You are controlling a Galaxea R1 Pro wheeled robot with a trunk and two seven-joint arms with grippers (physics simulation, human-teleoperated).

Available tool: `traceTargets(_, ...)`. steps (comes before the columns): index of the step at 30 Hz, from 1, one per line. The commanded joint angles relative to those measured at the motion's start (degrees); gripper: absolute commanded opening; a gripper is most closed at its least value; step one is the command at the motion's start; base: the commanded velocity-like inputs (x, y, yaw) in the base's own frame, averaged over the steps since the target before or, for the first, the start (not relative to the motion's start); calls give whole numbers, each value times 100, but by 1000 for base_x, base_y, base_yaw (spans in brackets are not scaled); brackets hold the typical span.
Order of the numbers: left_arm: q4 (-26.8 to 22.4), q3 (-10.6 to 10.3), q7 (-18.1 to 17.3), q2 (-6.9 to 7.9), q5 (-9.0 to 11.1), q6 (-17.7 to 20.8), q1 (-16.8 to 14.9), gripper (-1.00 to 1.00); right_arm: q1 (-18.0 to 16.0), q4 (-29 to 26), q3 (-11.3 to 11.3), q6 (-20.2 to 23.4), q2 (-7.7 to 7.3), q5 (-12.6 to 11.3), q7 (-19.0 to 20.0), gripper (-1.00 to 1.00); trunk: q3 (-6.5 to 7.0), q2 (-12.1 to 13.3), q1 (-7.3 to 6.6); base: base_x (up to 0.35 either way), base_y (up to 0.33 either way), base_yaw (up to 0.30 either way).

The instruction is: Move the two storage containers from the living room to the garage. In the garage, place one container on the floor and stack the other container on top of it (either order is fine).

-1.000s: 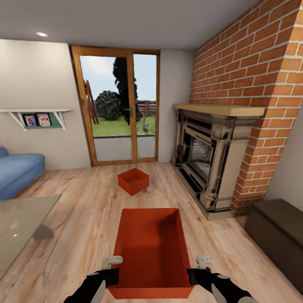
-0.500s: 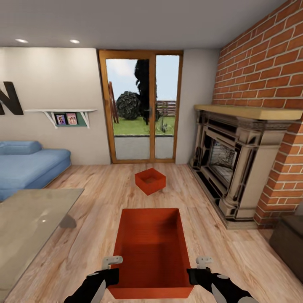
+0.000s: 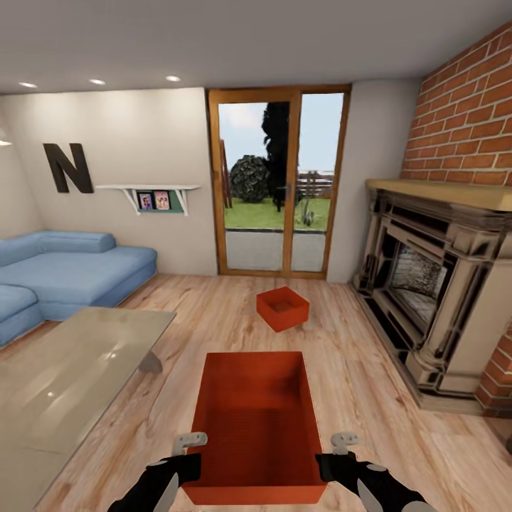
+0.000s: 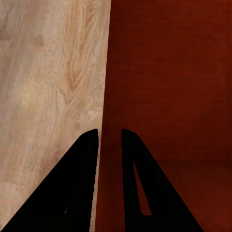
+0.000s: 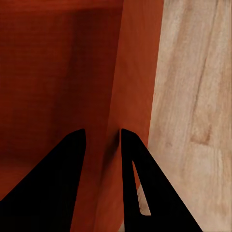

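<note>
Room: living room, wood-plank floor (image 3: 163,320), brick fireplace (image 3: 441,284) on the right, glazed door (image 3: 277,185) in the far wall, garden beyond.
Left side: blue sofa (image 3: 64,274) against the wall with a big letter N (image 3: 67,167) and a small shelf (image 3: 158,198); glass table (image 3: 64,377) in front of the sofa.
Near bin (image 3: 256,419): orange-red, open-topped, carried low in front of the robot between both arms, long side running away from it, near edge at the bottom of the head view.
Far bin (image 3: 283,308): smaller-looking, same colour, sitting on the planks between the door and the near bin, turned corner-on, well apart from the carried one.
Left gripper (image 4: 108,140): fingers straddle the near bin's left wall near its near corner, one finger inside, one outside over the planks; clamped on the wall.
Right gripper (image 5: 102,137): same on the right wall, one finger inside the bin, one outside; clenched on the wall.
Arms: both black forearms enter at the bottom of the head view, level with each other, one at each side of the near bin.
</note>
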Motion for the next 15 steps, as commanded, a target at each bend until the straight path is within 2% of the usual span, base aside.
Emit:
traceTargets(1,-29,57,82,11,-142,27,-7,-100,-1,18,60,-2,-5,101,24,-100,12,37,-22,0,0,299)
traceTargets(15,-29,57,82,12,-148,26,-7,-100,-1,17,61,-2,-5,101,24,-100,263,598,-330,0,0,299)
